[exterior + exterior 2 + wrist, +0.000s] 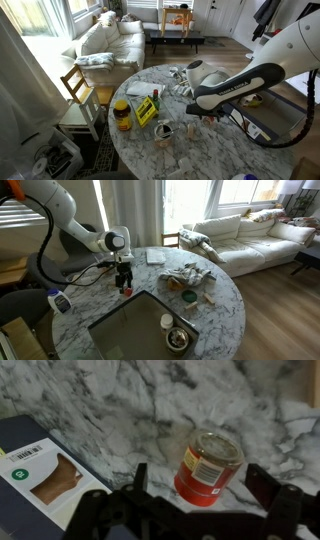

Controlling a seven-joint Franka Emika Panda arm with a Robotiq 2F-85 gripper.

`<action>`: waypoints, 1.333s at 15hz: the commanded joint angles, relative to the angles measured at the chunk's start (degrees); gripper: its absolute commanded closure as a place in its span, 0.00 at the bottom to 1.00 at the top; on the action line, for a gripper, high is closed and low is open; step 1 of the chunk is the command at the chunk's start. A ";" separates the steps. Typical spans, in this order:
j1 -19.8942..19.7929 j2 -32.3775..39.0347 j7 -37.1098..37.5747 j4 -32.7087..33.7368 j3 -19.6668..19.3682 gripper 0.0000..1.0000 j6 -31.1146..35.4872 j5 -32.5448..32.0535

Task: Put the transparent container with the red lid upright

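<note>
gripper (pixel 200 473) is hanging wide open over the table, jaws spread about as far as they go, holding nothing and touching nothing that i can see. marble table (pixel 120 400) is filling most of the wrist view, round and cluttered in both exterior views. dark outer side of the big open box with a printed label (pixel 52 478) is showing at the left of the wrist view, apart from the target. transparent container (pixel 209 466) is sitting on bare marble between the two fingers in the wrist view, tipped over or leaning rather than standing, red label facing the camera. a pale round end is pointing up and away; cannot tell if that end is the lid or the base. in an exterior view the gripper (pixel 124 279) is hovering just above a small red thing, probably the same container, but it is too small to be sure. judging handling: it is looking small, light, rigid plastic, smooth and round, so likely to be rolling or slipping if pinched off centre. best hold is looking like across the body mid-length, pads on the label, then tilting it onto its flat base.
</note>
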 commanded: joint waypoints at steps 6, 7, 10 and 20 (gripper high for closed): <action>-7.15 -5.54 -4.53 -2.74 1.74 0.00 5.26 12.09; -8.07 -6.32 -5.57 -3.01 1.91 0.00 5.19 14.11; -10.67 -8.61 -9.30 -3.64 2.59 0.00 5.03 20.47; -18.36 -9.49 -37.50 -7.83 4.48 0.00 5.13 43.21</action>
